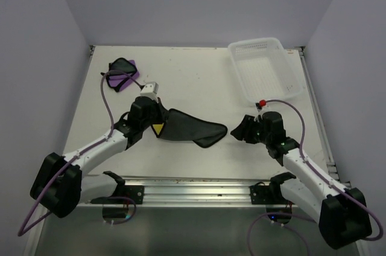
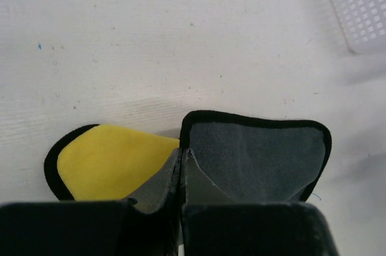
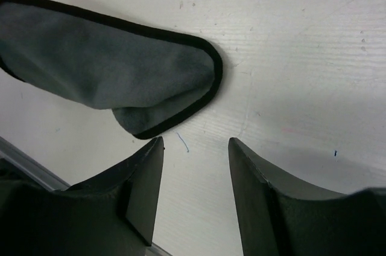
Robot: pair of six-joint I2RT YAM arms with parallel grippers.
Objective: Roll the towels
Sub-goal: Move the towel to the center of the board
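The yellow towel (image 1: 193, 128) lies mid-table with its grey, black-edged back up; one yellow corner (image 2: 111, 162) is turned over at its left end. My left gripper (image 1: 158, 125) is shut on that end, its fingertips (image 2: 182, 153) pinching the fold between the yellow and grey faces. My right gripper (image 1: 239, 130) stands open just right of the towel's right tip (image 3: 151, 87), low over the table, with nothing between its fingers (image 3: 196, 142). The purple towel (image 1: 123, 73) lies crumpled at the back left, away from both grippers.
A white perforated basket (image 1: 265, 69) stands at the back right, its corner (image 2: 362, 8) showing in the left wrist view. A metal rail (image 1: 193, 186) runs along the table's near edge. A short blue thread (image 3: 183, 142) lies on the table by my right fingers.
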